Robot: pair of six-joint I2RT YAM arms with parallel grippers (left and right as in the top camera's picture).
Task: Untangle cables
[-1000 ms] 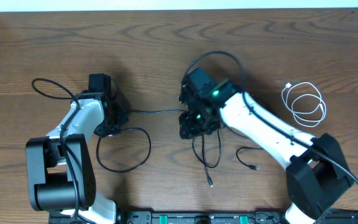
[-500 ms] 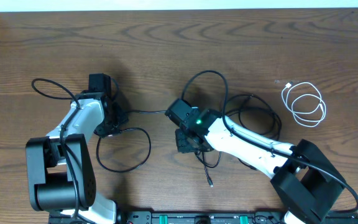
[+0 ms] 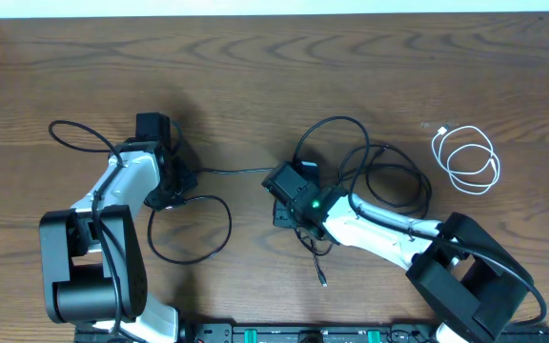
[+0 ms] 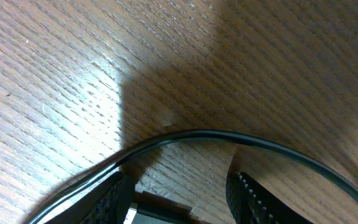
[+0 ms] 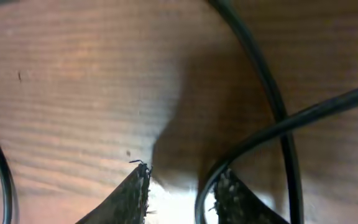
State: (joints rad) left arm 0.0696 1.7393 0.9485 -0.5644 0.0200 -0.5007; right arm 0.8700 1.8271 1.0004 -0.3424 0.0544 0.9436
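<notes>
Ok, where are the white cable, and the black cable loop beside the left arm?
white cable (image 3: 497,170): overhead view, right edge of its coil.
black cable loop (image 3: 230,225): overhead view, right side of the loop.

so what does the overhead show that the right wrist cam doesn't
Only the overhead: the coiled white cable, the left arm and the full loops of the black cables. Only the right wrist: the right hand up close, open, one of those cables curving past a finger. Both: black cable on the wooden table.
</notes>
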